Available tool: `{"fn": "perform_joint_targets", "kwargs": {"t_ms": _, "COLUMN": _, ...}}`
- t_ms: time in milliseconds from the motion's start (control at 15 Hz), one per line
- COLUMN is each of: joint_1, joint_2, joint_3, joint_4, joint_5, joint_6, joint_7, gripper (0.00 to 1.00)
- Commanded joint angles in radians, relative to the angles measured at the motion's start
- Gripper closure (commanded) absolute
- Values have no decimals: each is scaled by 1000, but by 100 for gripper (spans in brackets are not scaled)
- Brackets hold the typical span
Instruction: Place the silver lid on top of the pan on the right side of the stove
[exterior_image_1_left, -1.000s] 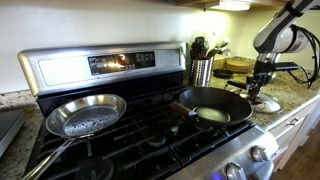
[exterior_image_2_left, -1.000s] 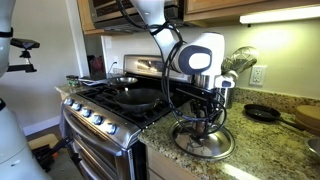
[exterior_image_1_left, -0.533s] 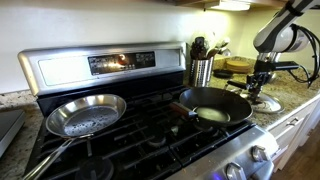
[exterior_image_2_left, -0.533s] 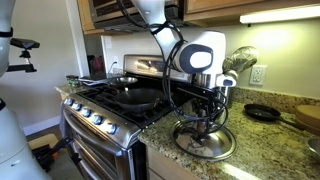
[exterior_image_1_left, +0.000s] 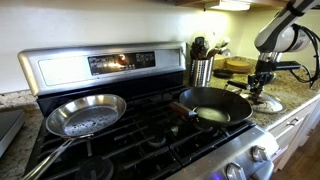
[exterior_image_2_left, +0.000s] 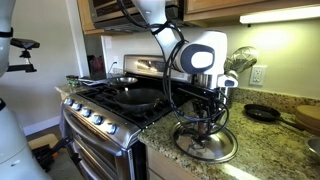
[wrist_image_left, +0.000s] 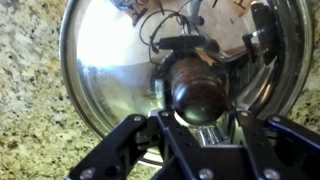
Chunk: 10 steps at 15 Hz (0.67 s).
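The silver lid lies on the granite counter to the right of the stove; it also shows in an exterior view and fills the wrist view. My gripper is straight above it, with its fingers closed on either side of the lid's dark centre knob. It shows in both exterior views. The black pan sits empty on the stove's right grate, its handle pointing left, and also shows in an exterior view.
A shiny steel frying pan sits on the left grate. A metal utensil holder stands behind the black pan. A tan wooden disc and a small black skillet lie on the counter behind the lid.
The lid has shifted very slightly under the gripper. The arm is almost still.
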Motion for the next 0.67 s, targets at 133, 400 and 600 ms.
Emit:
{"fn": "perform_joint_targets", "kwargs": {"t_ms": 133, "joint_1": 11, "joint_2": -2, "joint_3": -13, "joint_4": 17, "joint_5": -38, "joint_6": -27, "joint_7": 46, "gripper": 24}}
{"fn": "perform_joint_targets", "kwargs": {"t_ms": 400, "joint_1": 22, "joint_2": -12, "joint_3": -24, "joint_4": 14, "joint_5": -69, "joint_6": -39, "joint_7": 73, "gripper": 2}}
{"fn": "perform_joint_targets", "kwargs": {"t_ms": 600, "joint_1": 30, "joint_2": -2, "joint_3": -36, "joint_4": 26, "joint_5": -93, "joint_6": -78, "joint_7": 112, "gripper": 0}}
